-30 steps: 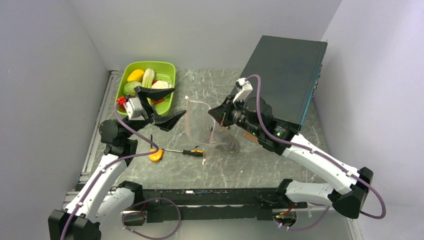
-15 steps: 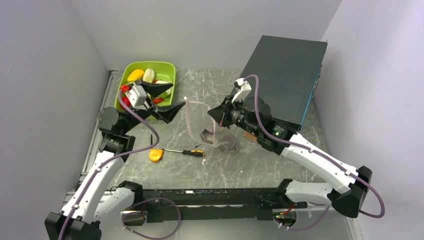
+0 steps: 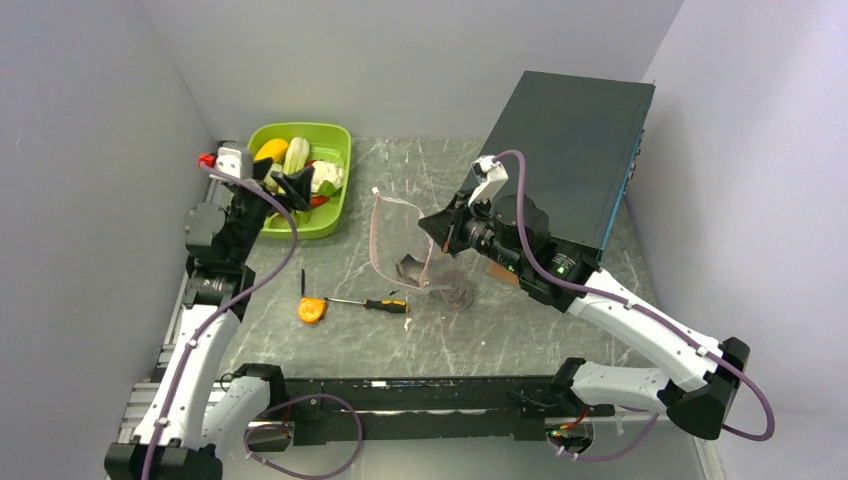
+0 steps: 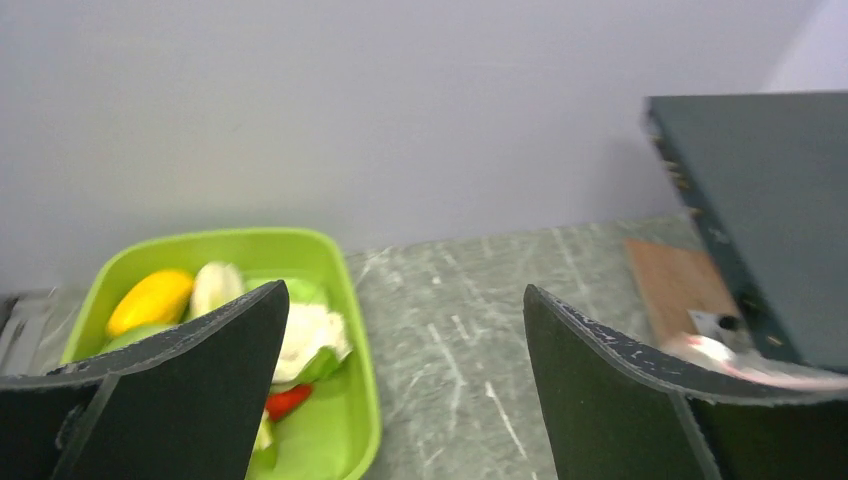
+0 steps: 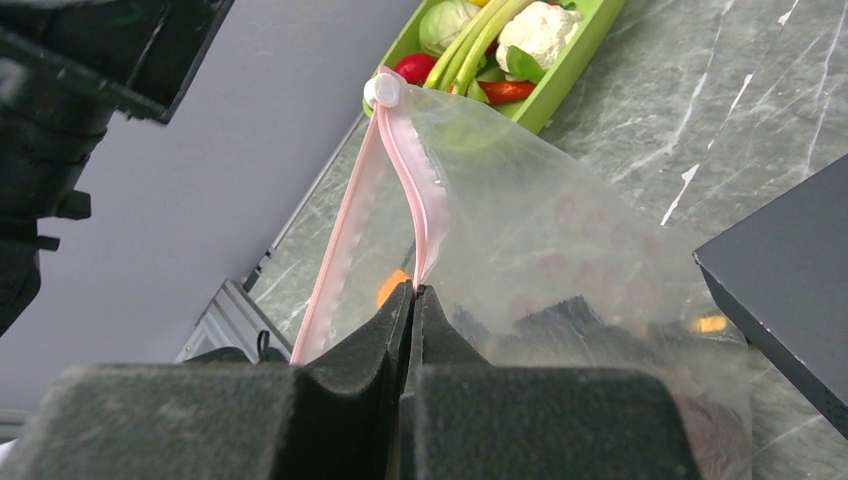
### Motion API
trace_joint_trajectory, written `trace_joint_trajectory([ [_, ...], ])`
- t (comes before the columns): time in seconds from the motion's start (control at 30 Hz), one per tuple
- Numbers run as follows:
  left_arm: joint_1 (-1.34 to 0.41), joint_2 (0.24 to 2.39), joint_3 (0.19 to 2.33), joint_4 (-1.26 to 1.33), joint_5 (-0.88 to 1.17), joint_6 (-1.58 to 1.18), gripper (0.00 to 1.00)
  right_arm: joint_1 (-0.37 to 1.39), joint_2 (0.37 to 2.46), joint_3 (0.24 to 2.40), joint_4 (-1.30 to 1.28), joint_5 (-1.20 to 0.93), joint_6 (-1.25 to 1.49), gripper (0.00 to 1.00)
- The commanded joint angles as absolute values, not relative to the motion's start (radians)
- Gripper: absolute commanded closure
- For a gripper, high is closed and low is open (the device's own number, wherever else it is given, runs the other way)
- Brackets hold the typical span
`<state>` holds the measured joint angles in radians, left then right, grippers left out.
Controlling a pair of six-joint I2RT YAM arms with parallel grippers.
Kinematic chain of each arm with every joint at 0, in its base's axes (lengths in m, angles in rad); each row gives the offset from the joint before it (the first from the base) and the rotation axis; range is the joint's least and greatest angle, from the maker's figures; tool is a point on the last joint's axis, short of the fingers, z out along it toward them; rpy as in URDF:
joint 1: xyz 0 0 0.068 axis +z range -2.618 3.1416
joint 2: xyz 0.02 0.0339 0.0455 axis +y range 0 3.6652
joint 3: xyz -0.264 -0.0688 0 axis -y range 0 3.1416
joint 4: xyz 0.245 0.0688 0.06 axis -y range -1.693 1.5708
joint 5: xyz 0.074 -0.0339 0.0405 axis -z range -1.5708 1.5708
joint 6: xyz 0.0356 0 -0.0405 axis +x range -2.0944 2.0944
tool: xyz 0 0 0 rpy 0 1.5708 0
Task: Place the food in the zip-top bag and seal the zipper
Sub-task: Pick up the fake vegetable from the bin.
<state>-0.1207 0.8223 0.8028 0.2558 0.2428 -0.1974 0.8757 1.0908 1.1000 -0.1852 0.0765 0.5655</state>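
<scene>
The clear zip-top bag (image 3: 405, 240) hangs open over the table middle, its pink zipper (image 5: 415, 170) spread in a loop. My right gripper (image 3: 432, 226) is shut on the zipper strip, as the right wrist view (image 5: 413, 290) shows. A dark purplish shape (image 3: 458, 288) shows through the bag's lower end. The food lies in the lime-green tray (image 3: 335, 215): white cauliflower (image 4: 305, 335), red chili (image 4: 285, 400), a light-green head (image 5: 447, 20). My left gripper (image 3: 290, 185) is open and empty above the tray, its jaws wide apart in the left wrist view (image 4: 405, 300).
A large black box (image 3: 575, 150) stands at the back right, a wooden block (image 4: 680, 290) at its foot. An orange tape measure (image 3: 313, 310) and a screwdriver (image 3: 380, 303) lie near the front. Walls close in on the left, back and right.
My left gripper has swung back and to the left, from beside the bag's mouth to over the tray, staying open. The right gripper keeps its hold on the bag.
</scene>
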Motion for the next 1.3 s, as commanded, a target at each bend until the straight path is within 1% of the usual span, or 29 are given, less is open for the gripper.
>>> trace_joint_trajectory([
  [0.0,0.009,0.914,0.863,0.186,0.189,-0.309,0.09,0.874,1.062,1.112,-0.131,0.075,0.538,1.0],
  [0.07,0.069,0.987,0.897,0.149,0.242,-0.345,0.1,0.875,1.058,1.111,-0.132,0.083,0.537,1.0],
  [0.2,0.175,1.165,0.979,0.07,0.371,-0.413,0.17,0.875,1.056,1.097,-0.118,0.08,0.536,1.0],
  [0.27,0.217,1.236,0.994,0.083,0.436,-0.44,0.18,0.874,1.059,1.096,-0.12,0.077,0.539,1.0],
  [0.33,0.254,1.275,0.989,0.105,0.452,-0.463,0.18,0.875,1.058,1.091,-0.113,0.074,0.542,1.0],
  [0.5,0.301,1.335,0.999,0.089,0.396,-0.422,0.17,0.874,1.054,1.086,-0.109,0.074,0.547,1.0],
  [0.7,0.307,1.476,1.115,-0.115,0.342,-0.317,0.19,0.875,1.041,1.077,-0.105,0.069,0.554,1.0],
  [0.8,0.306,1.509,1.122,-0.115,0.316,-0.305,0.17,0.874,1.039,1.08,-0.108,0.065,0.553,1.0],
  [1.0,0.307,1.581,1.142,-0.109,0.173,-0.273,0.16,0.874,1.023,1.08,-0.121,0.075,0.551,1.0],
  [1.2,0.305,1.663,1.184,-0.126,0.151,-0.278,0.14,0.875,1.011,1.088,-0.129,0.081,0.552,1.0],
  [1.27,0.304,1.678,1.193,-0.129,0.137,-0.262,0.15,0.875,1.012,1.088,-0.127,0.079,0.556,1.0],
])
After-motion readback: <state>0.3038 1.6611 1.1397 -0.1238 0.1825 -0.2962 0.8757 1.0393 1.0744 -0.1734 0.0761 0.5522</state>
